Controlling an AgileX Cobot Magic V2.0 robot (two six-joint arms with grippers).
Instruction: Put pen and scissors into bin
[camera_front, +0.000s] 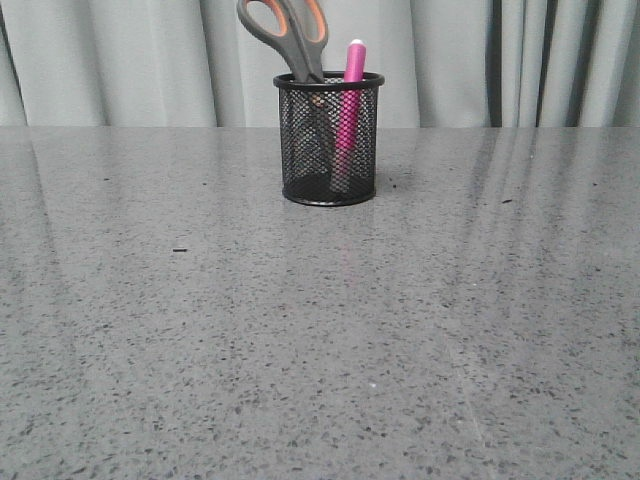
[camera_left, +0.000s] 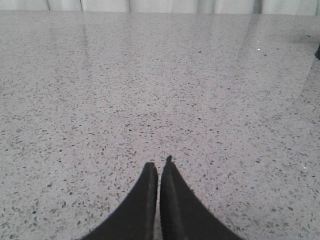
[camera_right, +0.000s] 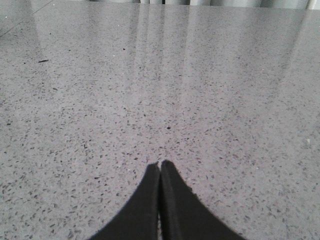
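The bin (camera_front: 329, 140), a black wire-mesh cup, stands upright at the far middle of the table in the front view. The scissors (camera_front: 290, 35) stand in it blades down, their grey and orange handles sticking out above the rim. The pen (camera_front: 351, 85), magenta with a whitish cap, stands in it beside them on the right. Neither gripper shows in the front view. My left gripper (camera_left: 159, 166) is shut and empty over bare table. My right gripper (camera_right: 159, 164) is shut and empty over bare table.
The speckled grey table (camera_front: 320, 340) stretches wide in front of the bin. Grey curtains (camera_front: 120, 60) hang behind the table's far edge. A small dark speck (camera_front: 179, 250) lies left of the bin.
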